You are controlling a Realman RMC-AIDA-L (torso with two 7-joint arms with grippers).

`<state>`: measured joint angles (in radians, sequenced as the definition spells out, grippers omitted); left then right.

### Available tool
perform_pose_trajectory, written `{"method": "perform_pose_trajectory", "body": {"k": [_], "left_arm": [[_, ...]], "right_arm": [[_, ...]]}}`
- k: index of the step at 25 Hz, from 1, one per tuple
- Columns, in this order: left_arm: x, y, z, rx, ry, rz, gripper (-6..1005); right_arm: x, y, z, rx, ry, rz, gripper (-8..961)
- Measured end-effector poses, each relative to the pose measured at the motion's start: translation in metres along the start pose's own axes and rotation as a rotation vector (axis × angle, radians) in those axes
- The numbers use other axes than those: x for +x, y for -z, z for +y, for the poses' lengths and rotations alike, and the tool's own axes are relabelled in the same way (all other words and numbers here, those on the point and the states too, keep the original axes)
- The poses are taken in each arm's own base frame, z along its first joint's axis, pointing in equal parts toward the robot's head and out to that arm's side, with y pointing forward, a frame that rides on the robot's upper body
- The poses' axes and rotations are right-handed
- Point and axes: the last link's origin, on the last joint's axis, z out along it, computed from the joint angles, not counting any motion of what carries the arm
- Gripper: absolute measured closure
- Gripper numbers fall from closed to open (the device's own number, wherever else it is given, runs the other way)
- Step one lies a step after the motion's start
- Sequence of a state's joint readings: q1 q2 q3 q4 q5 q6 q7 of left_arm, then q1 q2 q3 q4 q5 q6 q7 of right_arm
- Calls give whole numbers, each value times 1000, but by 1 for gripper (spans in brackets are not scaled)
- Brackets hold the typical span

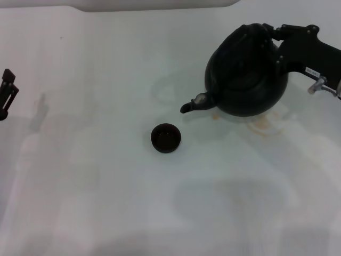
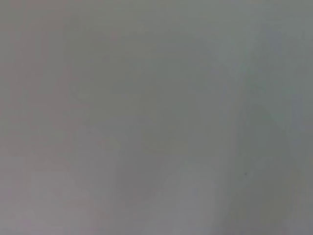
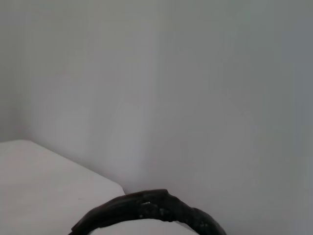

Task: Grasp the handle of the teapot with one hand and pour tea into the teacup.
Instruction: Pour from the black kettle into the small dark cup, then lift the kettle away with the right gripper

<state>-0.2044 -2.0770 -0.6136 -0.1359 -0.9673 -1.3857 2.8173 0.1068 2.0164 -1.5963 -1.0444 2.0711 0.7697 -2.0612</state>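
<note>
The right hand (image 1: 298,45) has the teapot (image 1: 246,72) by its handle (image 3: 151,210), fingers wrapped shut around it from the far right side. The pot looks lifted and tipped, spout down toward the teacup (image 1: 165,137) — probably to line up the pour. The cup sits apart from the spout tip, closer to the robot and a bit left, so no tea lands yet I'd guess. The left gripper (image 1: 6,93) is parked at the table's left edge — can't tell if it's open.
</note>
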Motion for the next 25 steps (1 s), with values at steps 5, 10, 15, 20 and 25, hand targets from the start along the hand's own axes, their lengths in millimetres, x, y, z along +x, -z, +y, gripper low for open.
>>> {"method": "perform_pose_trajectory", "body": {"k": [5, 10, 15, 20, 25], "left_arm": [[0, 0, -1, 3, -2, -4, 110], [0, 0, -3, 12, -2, -4, 110], [0, 0, -3, 13, -4, -6, 109], [-1, 0, -3, 13, -3, -6, 109], [-1, 0, -3, 14, -3, -6, 109]], "right_arm": [[-6, 7, 13, -21, 50, -7, 767], [-11, 8, 27, -25, 105, 9, 767], [-16, 1, 38, -24, 140, 17, 773], [-21, -6, 44, -22, 190, 31, 775], [-23, -12, 50, -10, 240, 51, 775]]}}
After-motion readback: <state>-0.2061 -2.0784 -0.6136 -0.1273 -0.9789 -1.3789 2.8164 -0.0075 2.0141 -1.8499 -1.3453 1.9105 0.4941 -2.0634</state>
